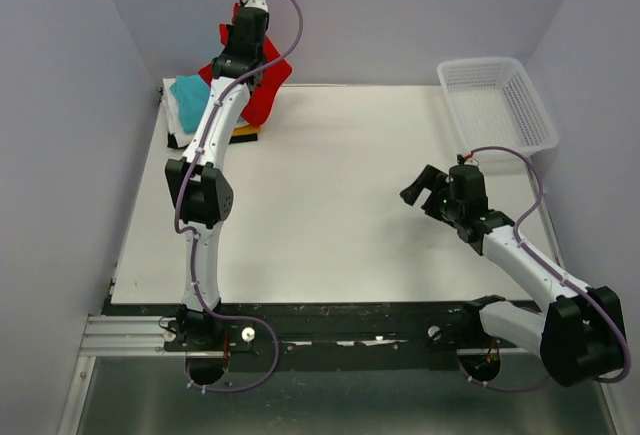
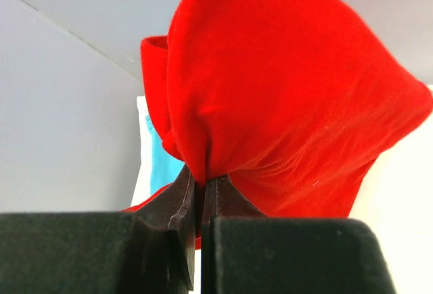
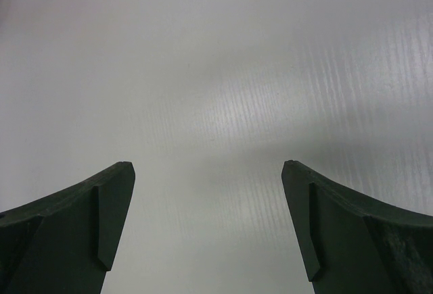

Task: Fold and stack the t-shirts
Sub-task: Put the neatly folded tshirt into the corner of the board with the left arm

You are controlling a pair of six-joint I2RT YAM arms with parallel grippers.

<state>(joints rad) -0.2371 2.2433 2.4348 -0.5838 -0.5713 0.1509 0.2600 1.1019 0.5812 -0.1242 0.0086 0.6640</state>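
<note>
Red shirt (image 2: 291,91) bunches from the left gripper (image 2: 201,184), whose jaws are clamped on a fold, held high over the table's (image 1: 320,205) far left corner, likely for lowering onto the folded stack (image 1: 190,95) beside it. The left wrist view shows the pinch. Only the overhead view shows the right gripper (image 1: 428,187), jaws wide apart, holding nothing.

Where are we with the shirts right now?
Done: a folded stack, teal shirt on top, sits in the far left corner. In hand: the left gripper is shut on the red shirt, bunched near that stack, not folded. The right gripper hangs open and empty. Left: fold the red shirt and stack it.
</note>
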